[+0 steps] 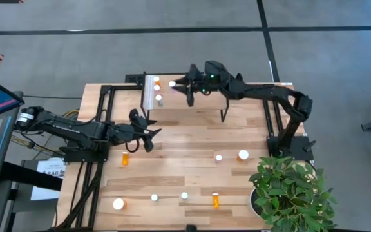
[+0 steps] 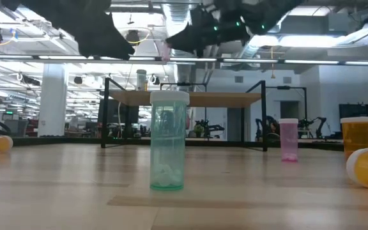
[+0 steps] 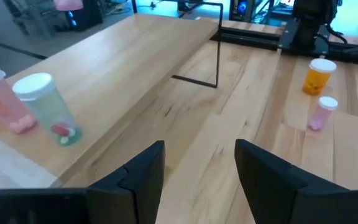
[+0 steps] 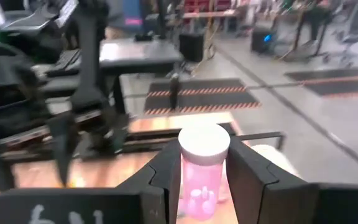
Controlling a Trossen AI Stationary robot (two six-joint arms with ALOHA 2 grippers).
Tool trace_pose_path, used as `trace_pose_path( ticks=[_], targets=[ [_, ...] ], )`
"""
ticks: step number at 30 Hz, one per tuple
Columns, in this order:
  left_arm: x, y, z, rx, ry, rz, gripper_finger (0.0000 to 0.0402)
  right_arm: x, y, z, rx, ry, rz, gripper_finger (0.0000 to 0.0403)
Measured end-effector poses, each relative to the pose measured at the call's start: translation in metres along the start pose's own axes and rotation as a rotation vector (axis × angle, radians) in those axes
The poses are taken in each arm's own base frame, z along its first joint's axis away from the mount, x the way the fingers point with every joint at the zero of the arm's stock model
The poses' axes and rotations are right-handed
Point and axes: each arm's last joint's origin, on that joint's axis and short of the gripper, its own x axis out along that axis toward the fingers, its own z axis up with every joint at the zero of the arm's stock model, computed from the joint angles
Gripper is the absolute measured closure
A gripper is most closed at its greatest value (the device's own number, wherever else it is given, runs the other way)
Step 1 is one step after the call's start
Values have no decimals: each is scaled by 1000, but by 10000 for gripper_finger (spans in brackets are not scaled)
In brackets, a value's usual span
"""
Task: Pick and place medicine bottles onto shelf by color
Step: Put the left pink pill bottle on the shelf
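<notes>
The shelf (image 1: 192, 96) stands at the table's far middle, with its white strip (image 1: 150, 93) on the left. Three bottles (image 1: 157, 87) stand at the shelf's left end; two of them, a pink one (image 3: 5, 102) and a pale green one (image 3: 48, 109), show in the left wrist view. My right gripper (image 1: 176, 84) is over the shelf's left part, shut on a pink bottle (image 4: 201, 174) with a white cap. My left gripper (image 1: 148, 136) is open and empty, above the table just near of the shelf's left end. Several more bottles stand or lie on the table. My right gripper pinches the pink bottle's body (image 4: 199, 180) between its two fingers (image 4: 166, 177), just below the white cap (image 4: 204, 142). The fingers come from the table's right side. The bottle stays upright, cap up, lifted clear above the shelf.
An orange bottle (image 1: 125, 158) lies near the left gripper. Bottles stand at the middle right (image 1: 218, 157) (image 1: 243, 154) and along the near edge (image 1: 118, 203) (image 1: 154, 198) (image 1: 184, 195) (image 1: 216, 200). A potted plant (image 1: 288, 193) fills the near right corner.
</notes>
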Motion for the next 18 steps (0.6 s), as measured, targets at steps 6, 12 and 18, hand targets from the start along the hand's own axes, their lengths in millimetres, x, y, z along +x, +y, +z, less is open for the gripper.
trace_pose_path(
  ticks=[6,12,18],
  targets=[
    [0,0,1,-10,-11,-5,218,-16,-27,-18,-4,-54,-87,279],
    [0,-1,2,-14,-23,-4,218,-21,-44,-26,-3,-55,-136,279],
    [0,-1,5,-17,-46,-11,218,-3,-53,-59,30,-25,-136,278]
  ],
)
